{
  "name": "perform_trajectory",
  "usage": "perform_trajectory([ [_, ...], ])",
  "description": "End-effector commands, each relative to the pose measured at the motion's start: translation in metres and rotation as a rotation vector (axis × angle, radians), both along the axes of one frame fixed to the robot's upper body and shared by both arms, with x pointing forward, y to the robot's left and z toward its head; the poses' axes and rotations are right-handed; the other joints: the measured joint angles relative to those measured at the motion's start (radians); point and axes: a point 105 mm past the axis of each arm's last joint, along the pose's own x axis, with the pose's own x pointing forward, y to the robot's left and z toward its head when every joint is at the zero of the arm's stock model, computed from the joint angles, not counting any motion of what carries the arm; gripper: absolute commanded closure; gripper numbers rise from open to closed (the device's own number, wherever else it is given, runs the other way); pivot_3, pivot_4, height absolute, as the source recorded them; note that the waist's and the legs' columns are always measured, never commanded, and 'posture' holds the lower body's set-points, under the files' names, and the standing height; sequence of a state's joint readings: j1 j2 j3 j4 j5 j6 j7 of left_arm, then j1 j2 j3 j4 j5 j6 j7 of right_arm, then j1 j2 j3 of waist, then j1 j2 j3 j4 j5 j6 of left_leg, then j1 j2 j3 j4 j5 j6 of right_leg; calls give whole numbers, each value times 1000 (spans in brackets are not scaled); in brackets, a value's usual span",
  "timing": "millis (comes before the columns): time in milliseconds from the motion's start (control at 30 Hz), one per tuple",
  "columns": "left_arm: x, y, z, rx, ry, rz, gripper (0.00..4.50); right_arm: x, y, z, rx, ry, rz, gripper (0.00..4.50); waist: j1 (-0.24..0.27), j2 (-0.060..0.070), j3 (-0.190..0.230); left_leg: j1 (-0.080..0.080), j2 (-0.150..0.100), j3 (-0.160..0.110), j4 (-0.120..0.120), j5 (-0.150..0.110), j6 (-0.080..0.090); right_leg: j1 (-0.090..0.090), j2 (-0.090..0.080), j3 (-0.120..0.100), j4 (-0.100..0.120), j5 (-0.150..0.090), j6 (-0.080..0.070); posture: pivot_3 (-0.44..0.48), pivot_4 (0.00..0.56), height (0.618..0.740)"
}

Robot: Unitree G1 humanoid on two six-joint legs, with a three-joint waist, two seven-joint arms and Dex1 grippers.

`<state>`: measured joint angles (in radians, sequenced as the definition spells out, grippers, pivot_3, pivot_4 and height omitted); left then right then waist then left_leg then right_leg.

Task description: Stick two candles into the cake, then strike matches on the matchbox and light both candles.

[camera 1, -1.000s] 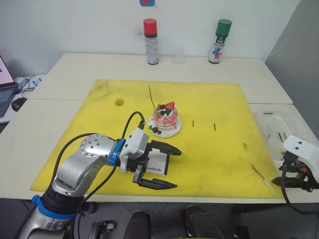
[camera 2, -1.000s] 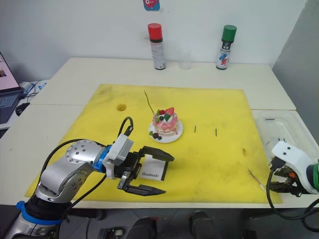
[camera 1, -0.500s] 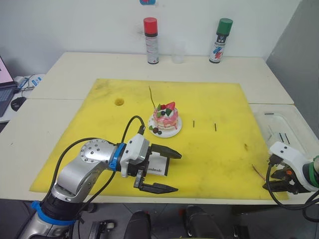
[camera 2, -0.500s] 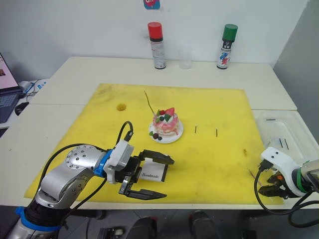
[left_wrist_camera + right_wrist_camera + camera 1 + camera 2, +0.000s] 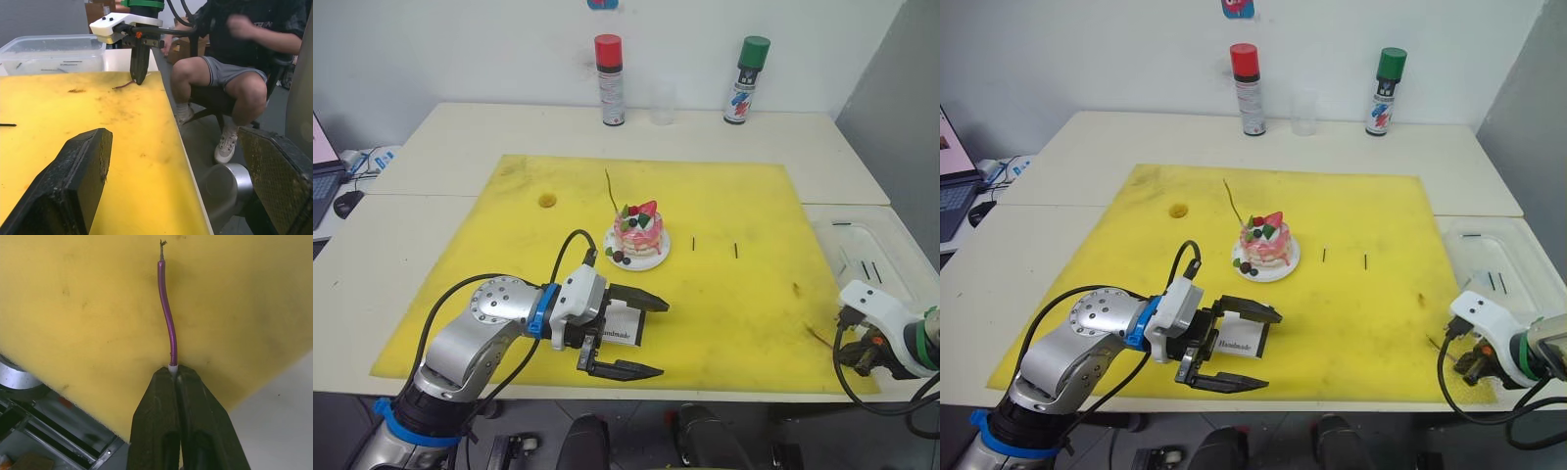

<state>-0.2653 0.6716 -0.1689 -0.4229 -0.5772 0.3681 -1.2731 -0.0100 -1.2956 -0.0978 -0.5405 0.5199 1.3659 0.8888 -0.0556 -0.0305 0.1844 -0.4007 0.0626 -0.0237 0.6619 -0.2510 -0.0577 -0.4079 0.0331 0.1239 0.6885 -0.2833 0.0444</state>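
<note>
Right gripper (image 5: 175, 374) has dropped to the mat's (image 5: 744, 196) right front corner, pinching the purple candle's (image 5: 166, 318) pale end; left gripper (image 5: 641, 338) is gaping wide above "Handmade" matchbox (image 5: 623, 324).

A plain white wall (image 5: 460, 49) rises behind pale cream tables (image 5: 724, 132) pushed together, with a grey panel (image 5: 901, 108) standing at the right. A seated person (image 5: 234, 63) in dark shirt and grey shorts sits beside the tables.
</note>
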Motion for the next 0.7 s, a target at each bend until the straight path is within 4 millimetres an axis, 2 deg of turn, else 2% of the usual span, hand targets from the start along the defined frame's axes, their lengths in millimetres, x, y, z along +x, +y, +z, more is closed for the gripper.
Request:
perform_trajectory([
  [33,-3,-1,3,-11,-26,-5,0,-1,-1,5,16,17,-1,4458,0,0,0,0,0,0,0,0,0,0,0,0,0,0,0,0,150,704],
  [167,4,4,4,-14,-19,32,0,8,1,26,66,-21,0,4458,0,0,0,0,0,0,0,0,0,0,0,1,0,0,0,0,150,704],
  [300,12,9,7,-26,-3,86,0,26,24,60,196,-119,89,4458,-6,4,3,1,0,2,1,0,0,-1,0,1,0,0,0,0,150,704],
  [500,22,21,17,-67,39,204,0,75,100,110,497,-541,270,4458,-13,3,3,0,2,1,0,0,0,-2,1,0,0,1,1,0,150,704],
  [533,23,23,19,-74,49,224,0,81,113,118,568,-626,282,4458,-12,4,3,-1,1,1,-1,0,0,-2,1,0,0,3,5,0,150,704],
  [633,32,34,22,-73,30,303,0,93,153,137,775,-896,312,4458,-10,4,3,-3,1,0,-1,0,0,-4,1,-1,1,3,6,0,150,704],
  [700,38,40,22,-72,10,354,0,96,172,137,859,-955,302,4458,-5,5,3,-9,1,-1,-1,0,0,-9,1,-2,1,3,5,0,150,704],
])
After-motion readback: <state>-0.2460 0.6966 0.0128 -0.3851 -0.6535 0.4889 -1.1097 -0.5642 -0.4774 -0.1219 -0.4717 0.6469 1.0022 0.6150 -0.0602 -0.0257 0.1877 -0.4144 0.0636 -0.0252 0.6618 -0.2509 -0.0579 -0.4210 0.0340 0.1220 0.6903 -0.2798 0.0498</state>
